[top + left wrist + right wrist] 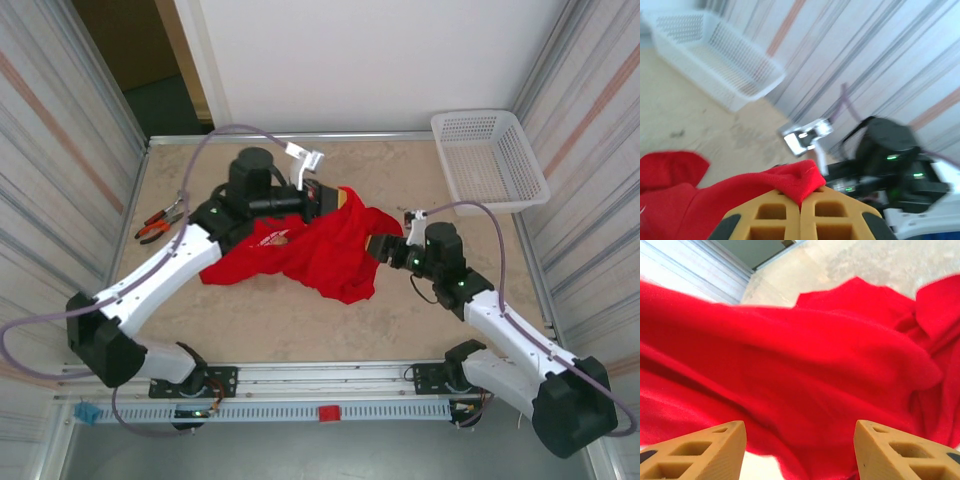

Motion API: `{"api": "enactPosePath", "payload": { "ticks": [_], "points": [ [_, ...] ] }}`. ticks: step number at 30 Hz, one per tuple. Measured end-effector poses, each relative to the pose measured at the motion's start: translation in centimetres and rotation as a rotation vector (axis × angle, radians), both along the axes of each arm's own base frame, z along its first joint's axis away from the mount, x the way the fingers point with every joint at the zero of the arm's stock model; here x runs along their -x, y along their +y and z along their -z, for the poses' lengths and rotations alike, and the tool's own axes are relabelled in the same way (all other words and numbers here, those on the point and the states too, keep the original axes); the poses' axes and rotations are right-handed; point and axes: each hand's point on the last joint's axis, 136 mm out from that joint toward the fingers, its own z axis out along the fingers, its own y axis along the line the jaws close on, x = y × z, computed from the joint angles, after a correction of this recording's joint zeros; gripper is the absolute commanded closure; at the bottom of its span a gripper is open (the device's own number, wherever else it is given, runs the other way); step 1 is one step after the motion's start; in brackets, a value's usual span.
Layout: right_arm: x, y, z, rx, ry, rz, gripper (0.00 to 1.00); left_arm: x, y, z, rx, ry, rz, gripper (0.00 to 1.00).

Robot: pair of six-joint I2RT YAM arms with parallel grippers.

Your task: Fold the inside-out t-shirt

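Inside-out t-shirt (310,262) lies crumpled near the centre of the table (300,335), between the two arms; left gripper (801,197) jaws together, clamped on a raised fold at its far edge. Right gripper (800,440) jaws apart at the shirt's right edge; red cloth bunched just ahead.

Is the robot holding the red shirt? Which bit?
Yes. The left gripper pinches a bunched fold of the t-shirt. The right gripper is open, holding nothing.

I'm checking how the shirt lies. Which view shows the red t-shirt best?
Top external: nearly the whole t-shirt lies crumpled mid-table. Left wrist catches a fold pinched in shut jaws; right wrist, bunched cloth up close.
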Motion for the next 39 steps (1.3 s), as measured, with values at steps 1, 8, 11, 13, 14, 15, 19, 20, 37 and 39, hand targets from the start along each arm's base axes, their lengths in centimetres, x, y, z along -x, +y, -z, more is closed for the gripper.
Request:
{"api": "enactPosePath", "payload": {
  "ticks": [1,8,11,13,14,15,19,20,37,39],
  "points": [
    [-0.2,0.1,-0.8,-0.007,-0.016,0.0,0.43,0.6,0.2,-1.3,0.03,-0.001,0.017,1.0],
    [1.4,0.8,-6.3,-0.036,-0.126,-0.021,0.43,1.8,0.5,-2.3,0.077,0.07,0.042,1.0],
    [3.2,2.2,-9.4,-0.037,-0.192,-0.063,0.33,1.4,0.6,-1.2,0.066,0.112,0.017,1.0],
    [4.3,3.3,-11.1,-0.034,-0.23,-0.089,0.3,1.2,0.7,-0.4,0.055,0.138,-0.003,1.0],
    [4.7,3.9,-11.9,-0.032,-0.249,-0.098,0.3,1.0,0.8,-0.1,0.049,0.148,-0.017,1.0],
    [5.2,4.5,-12.4,-0.03,-0.26,-0.103,0.3,0.7,0.9,0.2,0.043,0.155,-0.032,1.0],
    [5.9,6.2,-12.5,0.018,-0.262,-0.082,0.32,-0.1,1.2,0.9,0.032,0.177,-0.092,1.0],
    [5.8,6.6,-12.2,0.036,-0.258,-0.072,0.33,-0.2,1.4,1.0,0.031,0.181,-0.107,1.0],
    [0.4,4.8,-9.6,0.12,-0.216,0.024,1.0,-1.1,3.5,1.3,0.057,0.22,-0.226,1.0],
    [1.1,4.5,-10.7,0.045,-0.246,-0.062,1.0,-2.0,4.2,1.7,0.051,0.223,-0.264,1.0]
  ]
}}
